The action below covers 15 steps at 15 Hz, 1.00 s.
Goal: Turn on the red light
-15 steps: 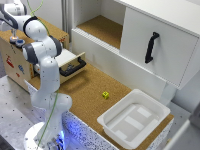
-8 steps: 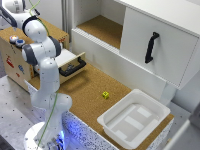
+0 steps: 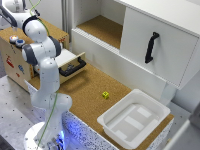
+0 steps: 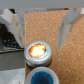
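From the exterior view we see the arm bent back over the wooden box (image 3: 30, 52) at that view's left; on top of the box sit two small round caps, and the red light (image 3: 13, 38) is the one farther from the open drawer (image 3: 70, 64), with the blue cap (image 3: 20, 43) touching or just beside it; as for the gripper itself, we cannot judge it from this angle; the yellow cube (image 3: 105, 94) and the white tray (image 3: 131, 120) lie well apart from the box and play no part.

Now the wrist view; the gripper (image 4: 39, 30) stands spread wide, one finger on each side, nothing between them; the red light (image 4: 38, 50) sits almost centred under the gap and its centre glows bright orange, which we read as either lit or catching glare; we cannot say which; the blue cap (image 4: 42, 77) is right beside it.

To do this step well, we would press straight down on the red cap's centre, staying off the blue neighbour; a firm, short push should do, then lift clear and check the glow.
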Each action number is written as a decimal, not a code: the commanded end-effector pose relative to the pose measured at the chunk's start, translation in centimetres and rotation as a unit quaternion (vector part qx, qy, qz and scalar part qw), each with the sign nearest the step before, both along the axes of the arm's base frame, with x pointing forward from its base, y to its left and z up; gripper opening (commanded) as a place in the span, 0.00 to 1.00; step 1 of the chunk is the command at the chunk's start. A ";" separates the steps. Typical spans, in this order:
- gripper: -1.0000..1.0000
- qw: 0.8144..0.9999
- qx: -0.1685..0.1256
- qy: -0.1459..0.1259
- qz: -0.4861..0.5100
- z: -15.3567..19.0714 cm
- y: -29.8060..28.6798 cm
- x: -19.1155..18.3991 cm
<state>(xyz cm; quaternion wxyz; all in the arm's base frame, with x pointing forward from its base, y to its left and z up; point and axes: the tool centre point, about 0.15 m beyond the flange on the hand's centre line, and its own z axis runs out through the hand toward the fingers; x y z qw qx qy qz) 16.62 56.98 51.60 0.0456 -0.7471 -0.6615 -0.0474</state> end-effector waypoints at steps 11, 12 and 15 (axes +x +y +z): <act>1.00 0.972 0.005 0.008 -0.235 -0.5 -10.4 3.1; 1.00 0.968 -0.001 0.003 -0.253 -0.6 -12.3 3.5; 1.00 0.955 0.001 -0.011 -0.295 -0.7 -18.3 4.8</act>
